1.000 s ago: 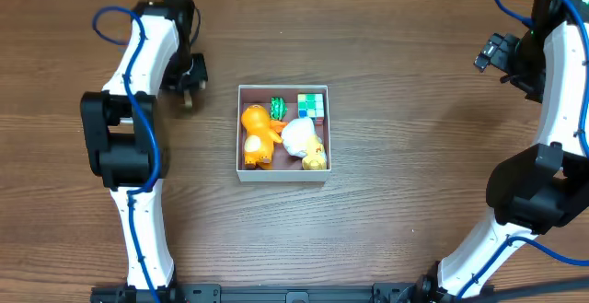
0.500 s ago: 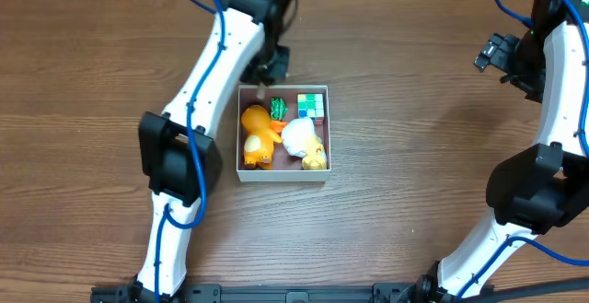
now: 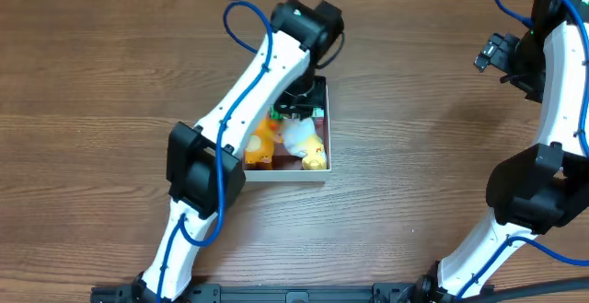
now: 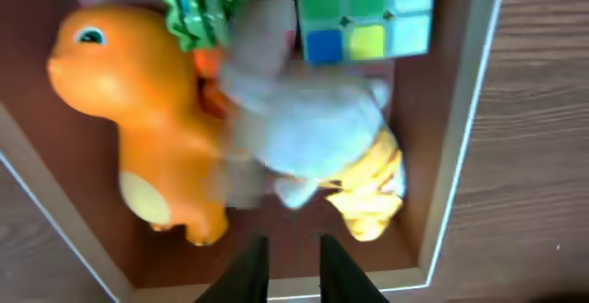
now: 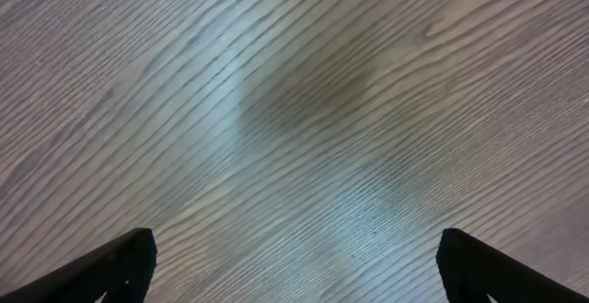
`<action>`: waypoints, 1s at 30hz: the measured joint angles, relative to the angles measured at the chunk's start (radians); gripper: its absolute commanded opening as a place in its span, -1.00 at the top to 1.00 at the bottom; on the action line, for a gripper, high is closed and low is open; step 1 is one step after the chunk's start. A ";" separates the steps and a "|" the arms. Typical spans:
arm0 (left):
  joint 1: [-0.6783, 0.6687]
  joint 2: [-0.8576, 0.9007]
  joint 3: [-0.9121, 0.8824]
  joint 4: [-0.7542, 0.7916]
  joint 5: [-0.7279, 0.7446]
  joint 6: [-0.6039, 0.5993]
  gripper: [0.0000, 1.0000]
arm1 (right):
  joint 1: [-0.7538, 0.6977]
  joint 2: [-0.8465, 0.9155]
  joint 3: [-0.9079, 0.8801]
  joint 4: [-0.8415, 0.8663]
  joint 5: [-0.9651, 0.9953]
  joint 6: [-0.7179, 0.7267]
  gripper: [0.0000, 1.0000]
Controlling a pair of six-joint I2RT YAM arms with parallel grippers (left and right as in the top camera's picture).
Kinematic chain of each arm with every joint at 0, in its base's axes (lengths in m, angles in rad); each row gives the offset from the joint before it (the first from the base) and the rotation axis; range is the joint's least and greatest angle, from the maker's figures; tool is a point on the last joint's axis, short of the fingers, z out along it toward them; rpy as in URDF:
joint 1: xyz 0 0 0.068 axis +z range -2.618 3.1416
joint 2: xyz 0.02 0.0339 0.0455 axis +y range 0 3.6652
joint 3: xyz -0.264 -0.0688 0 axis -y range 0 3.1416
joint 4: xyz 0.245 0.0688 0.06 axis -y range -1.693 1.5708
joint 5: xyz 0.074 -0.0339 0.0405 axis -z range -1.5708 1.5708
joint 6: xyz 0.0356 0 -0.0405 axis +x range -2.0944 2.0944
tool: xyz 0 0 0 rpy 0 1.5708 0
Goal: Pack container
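Since the frame half a second earlier, the left arm had swung from the box's upper-left corner to directly over it. The left gripper (image 3: 296, 108) now hung above the upper half of the contents. The right arm had not shifted. No toy had changed place in the overhead view.

The container (image 3: 281, 176) sat at the centre of the table (image 3: 414, 156), square to the frame. In the left wrist view its white wall (image 4: 460, 128) ran down the right side.

Contents:
- orange dinosaur toy (image 4: 138, 128) at the left
- white plush (image 4: 304, 119) in the middle, blurred
- yellow duck (image 4: 373, 192) beneath the plush
- colour cube (image 4: 368, 8) at the top
- green item (image 4: 198, 4) at upper left, kind unclear

Left gripper (image 4: 285, 271): its fingers stood close together with only a narrow slit between them, and nothing was held. Right gripper (image 5: 294, 257): spread wide and empty, over bare wood at the right of the overhead frame (image 3: 488, 54).

Handling, as a judgement: the container looked light, with thin card walls that would flex and could crease under a hard pinch. It would probably slide on the smooth wood if nudged. The best hold would be a wall close to a corner, where the card is stiffest. The plush would give under pressure, while the dinosaur and the cube looked rigid. The box appeared nearly full, with little free floor left.
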 measured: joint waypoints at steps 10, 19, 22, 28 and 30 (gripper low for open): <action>-0.003 0.000 0.000 0.033 -0.053 -0.045 -0.57 | 0.000 0.000 0.000 0.000 0.000 0.000 -1.00; 0.053 -0.072 0.273 0.026 -0.212 0.058 -1.00 | 0.000 0.000 0.000 0.000 0.000 0.001 -1.00; 0.057 -0.193 0.293 0.001 -0.297 0.072 -1.00 | 0.000 0.000 0.000 0.000 0.000 0.000 -1.00; 0.057 -0.410 0.273 0.000 -0.338 0.117 -1.00 | 0.000 0.000 0.000 0.000 0.000 0.000 -1.00; 0.057 -0.533 0.190 0.007 -0.340 0.116 -1.00 | 0.000 0.000 0.000 0.000 0.000 0.000 -1.00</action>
